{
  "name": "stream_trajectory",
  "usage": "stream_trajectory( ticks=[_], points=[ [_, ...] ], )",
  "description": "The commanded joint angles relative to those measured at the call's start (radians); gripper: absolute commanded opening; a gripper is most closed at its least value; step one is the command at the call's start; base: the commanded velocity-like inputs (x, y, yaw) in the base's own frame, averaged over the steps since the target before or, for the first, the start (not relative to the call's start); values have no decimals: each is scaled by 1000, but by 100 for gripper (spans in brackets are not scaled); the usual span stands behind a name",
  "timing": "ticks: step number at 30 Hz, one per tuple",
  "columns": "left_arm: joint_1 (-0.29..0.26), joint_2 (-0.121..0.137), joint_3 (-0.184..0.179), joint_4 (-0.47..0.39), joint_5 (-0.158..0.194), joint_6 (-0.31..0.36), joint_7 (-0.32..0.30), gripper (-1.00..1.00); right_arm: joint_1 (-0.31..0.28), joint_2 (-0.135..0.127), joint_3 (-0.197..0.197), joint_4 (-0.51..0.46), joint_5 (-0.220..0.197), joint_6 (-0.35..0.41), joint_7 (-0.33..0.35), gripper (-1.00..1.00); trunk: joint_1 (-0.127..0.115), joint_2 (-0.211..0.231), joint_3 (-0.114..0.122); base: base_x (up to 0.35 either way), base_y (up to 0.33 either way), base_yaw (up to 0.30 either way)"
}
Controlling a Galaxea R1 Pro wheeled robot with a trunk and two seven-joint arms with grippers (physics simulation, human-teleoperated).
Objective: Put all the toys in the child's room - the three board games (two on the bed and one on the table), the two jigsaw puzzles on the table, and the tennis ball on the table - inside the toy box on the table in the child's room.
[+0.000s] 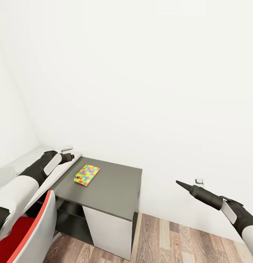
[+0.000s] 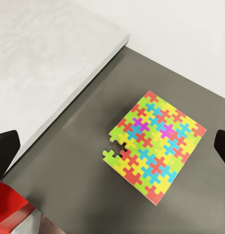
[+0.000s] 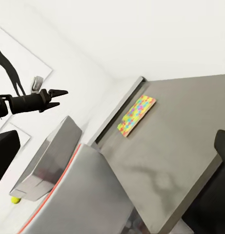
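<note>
So we see the dark desk [image 1: 112, 186] beside the white table [image 1: 31, 155], a red-and-white chair [image 1: 35, 226] in front. Our left gripper [image 1: 70, 157], fingers wide apart, hovers just left of the jigsaw puzzle [image 1: 86, 174], lying flat, long axis running near-to-far. Our right gripper [image 1: 181, 184] is wide open, well right, so left is nearer.
</note>
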Motion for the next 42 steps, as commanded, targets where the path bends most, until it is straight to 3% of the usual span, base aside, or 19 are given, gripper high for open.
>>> stream_trajectory(
  ticks=[1, 42],
  points=[
    [-1, 1, -8, -2, 11, 2, 9, 100, -1, 0, -1, 1, -3, 13, 5, 100, 0, -1, -2, 0, 0, 0],
    [-1, -26, -9, -2, 9, 2, 10, 100, -1, 3, -5, 2, -2, 14, 9, 100, 0, -1, -2, 0, 0, 0]
  ],
)
